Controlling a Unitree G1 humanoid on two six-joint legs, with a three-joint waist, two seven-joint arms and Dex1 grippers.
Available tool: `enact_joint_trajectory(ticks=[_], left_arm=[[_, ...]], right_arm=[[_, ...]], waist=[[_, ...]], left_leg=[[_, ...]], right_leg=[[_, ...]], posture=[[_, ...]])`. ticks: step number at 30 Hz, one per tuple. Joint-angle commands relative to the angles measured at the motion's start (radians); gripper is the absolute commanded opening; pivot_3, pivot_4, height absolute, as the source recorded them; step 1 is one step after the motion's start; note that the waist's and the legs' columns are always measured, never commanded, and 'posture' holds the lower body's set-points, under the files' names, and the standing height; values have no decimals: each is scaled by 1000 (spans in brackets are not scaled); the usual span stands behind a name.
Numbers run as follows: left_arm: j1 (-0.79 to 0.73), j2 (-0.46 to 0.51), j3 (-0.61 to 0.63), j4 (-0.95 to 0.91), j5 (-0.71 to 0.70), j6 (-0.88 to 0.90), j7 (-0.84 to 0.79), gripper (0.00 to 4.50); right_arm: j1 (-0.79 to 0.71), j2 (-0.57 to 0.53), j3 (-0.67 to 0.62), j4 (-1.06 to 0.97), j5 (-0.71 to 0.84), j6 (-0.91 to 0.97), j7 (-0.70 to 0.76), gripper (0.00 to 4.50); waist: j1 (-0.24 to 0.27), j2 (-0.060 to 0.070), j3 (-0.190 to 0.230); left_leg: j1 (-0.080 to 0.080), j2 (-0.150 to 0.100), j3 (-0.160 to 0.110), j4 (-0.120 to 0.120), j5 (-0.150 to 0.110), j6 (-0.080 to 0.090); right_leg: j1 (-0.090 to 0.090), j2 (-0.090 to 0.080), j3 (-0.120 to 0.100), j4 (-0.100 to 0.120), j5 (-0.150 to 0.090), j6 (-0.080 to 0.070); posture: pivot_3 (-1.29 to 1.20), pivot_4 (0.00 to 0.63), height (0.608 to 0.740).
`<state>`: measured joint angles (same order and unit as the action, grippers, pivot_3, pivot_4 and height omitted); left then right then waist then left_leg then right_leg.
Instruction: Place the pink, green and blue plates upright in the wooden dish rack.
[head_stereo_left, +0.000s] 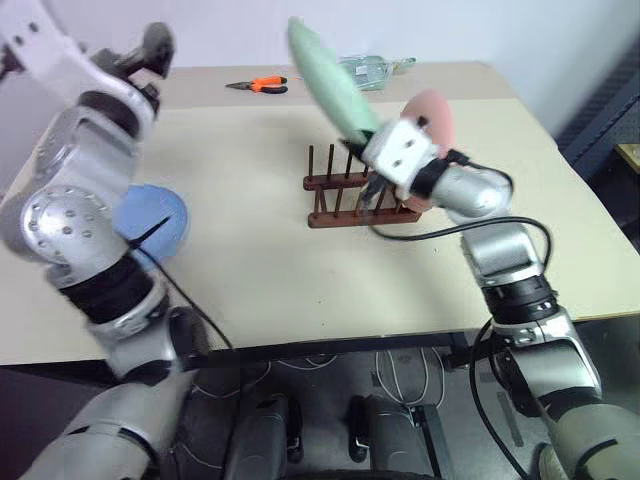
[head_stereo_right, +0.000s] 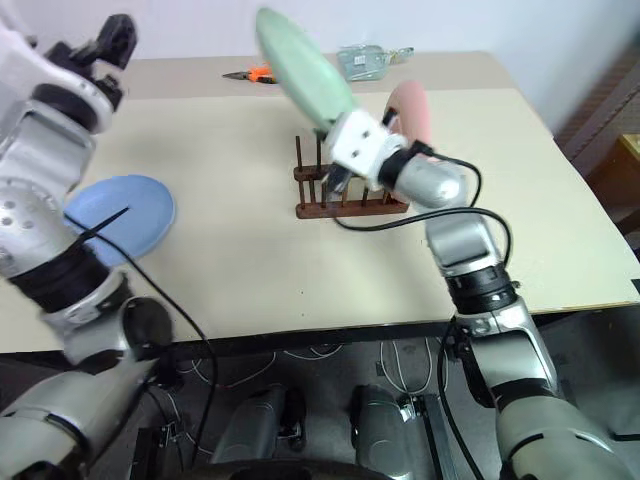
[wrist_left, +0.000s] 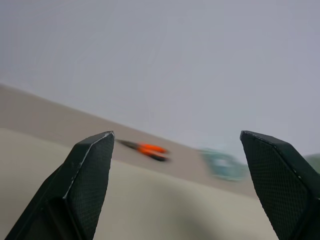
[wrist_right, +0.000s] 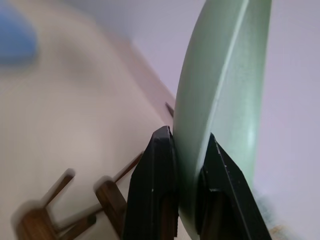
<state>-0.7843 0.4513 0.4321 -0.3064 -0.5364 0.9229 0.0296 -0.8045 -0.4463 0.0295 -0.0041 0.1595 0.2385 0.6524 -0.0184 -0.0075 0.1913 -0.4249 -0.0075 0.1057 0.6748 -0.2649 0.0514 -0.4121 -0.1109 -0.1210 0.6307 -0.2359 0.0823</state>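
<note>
Above the wooden dish rack, green plate.

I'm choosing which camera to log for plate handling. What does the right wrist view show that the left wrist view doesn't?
Right wrist view: the right claw shut on the green plate, above the wooden dish rack, with the blue plate beyond. Left wrist view: the left claw open and empty, orange-handled pliers ahead. Both show the beige table.

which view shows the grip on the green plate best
The right wrist view: both fingers of the right tool pinch the green plate at its rim. Both eye views show the plate raised edge-on above the rack.
</note>
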Motion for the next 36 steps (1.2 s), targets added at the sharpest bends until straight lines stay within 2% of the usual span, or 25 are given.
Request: enact_joint_trajectory(ticks=[1, 4, 6, 10, 17, 23, 30, 35, 36], left_arm=[[189, 92, -213, -23, 76, -162, -269, 4114], [352, 169, -340, -39, 130, -289, -451, 4114], [423, 205, -396, -49, 147, -342, -546, 4114], [475, 205, -425, -58, 137, -384, -621, 4114], [471, 182, -415, -48, 138, -384, -639, 4114], [476, 177, -410, -57, 133, -375, -645, 4114], [482, 170, -414, -75, 130, -365, -641, 4114], [486, 154, -403, -77, 115, -344, -626, 4192], [485, 150, -398, -77, 115, -335, -618, 4500]], right_arm=[[-62, -14, -170, -102, 296, 311, 21, 0], [-101, 10, -297, -120, 491, 540, -72, 0], [-104, 19, -338, -137, 572, 638, -122, 0], [-106, 57, -405, -151, 678, 782, -268, 0], [-67, 60, -387, -195, 703, 851, -379, 0], [-41, 53, -355, -196, 685, 848, -415, 0], [-25, 30, -259, -183, 598, 825, -405, 0], [-28, -20, -153, -185, 479, 701, -328, 2113], [-26, -40, -121, -190, 434, 653, -309, 2617]], waist=[[9, 0, 0], [8, 0, 0], [4, 0, 0], [4, 0, 0], [6, 1, -1], [5, 1, -1], [6, 1, -1], [6, 1, -1], [6, 1, -1]], left_leg=[[0, 0, 0, 0, 0, 0], [-1, 0, -1, 1, -2, -3], [-2, 0, 0, -1, -2, -3], [-3, -1, 2, -9, 0, -7], [-3, 0, 3, -10, 3, -4], [-3, 0, 4, -10, 3, -4], [-3, 0, 4, -10, 3, -4], [-3, 0, 4, -10, 3, -4], [-3, 0, 4, -10, 3, -4]], right_leg=[[0, -1, 0, 0, 0, 0], [-1, -5, 0, -1, 0, -1], [-4, -6, 1, -1, 0, -1], [-11, -8, 3, 0, 0, -5], [-12, -6, 3, 1, 0, -6], [-12, -5, 3, 2, 0, -6], [-12, -5, 3, 2, 0, -6], [-12, -5, 3, 2, 0, -6], [-12, -5, 3, 2, -1, -6]], posture=[[0, 150, 740], [0, 150, 740], [0, 150, 740], [0, 150, 740], [0, 150, 740], [0, 150, 740], [0, 150, 740], [0, 150, 740], [0, 150, 740]])
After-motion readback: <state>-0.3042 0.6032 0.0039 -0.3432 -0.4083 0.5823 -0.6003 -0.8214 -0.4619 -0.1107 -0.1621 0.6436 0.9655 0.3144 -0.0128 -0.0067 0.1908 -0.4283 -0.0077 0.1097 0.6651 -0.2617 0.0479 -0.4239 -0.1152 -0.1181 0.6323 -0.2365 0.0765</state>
